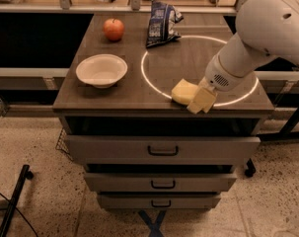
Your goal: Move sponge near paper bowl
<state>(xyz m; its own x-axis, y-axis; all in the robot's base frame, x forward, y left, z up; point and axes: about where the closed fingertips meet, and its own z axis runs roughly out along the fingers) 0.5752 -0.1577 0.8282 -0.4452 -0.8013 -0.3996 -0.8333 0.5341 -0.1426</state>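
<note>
– Starting nearest: three drawers (163, 150) stacked under the table (90, 100), with handles to the front. Next in?
– Just behind the front edge, right side: gripper (202, 101), low over the top, touching the right end of the sponge (183, 91). Cannot tell whether clamped on it or merely resting against it.
– Confirm sponge position.
– Lying across the near arc of the white ring (141, 72), partly inside it, close to the front edge. Well apart from the paper bowl (101, 70).
– And the bowl?
– Further back, left side, upright, outside the ring.
– Rear of the top?
– Red apple (113, 29) at back left, behind the bowl and apart from it. Dark blue snack bag (161, 22) at back centre, overlapping the ring's far arc. White arm (267, 28) above, from the right.
</note>
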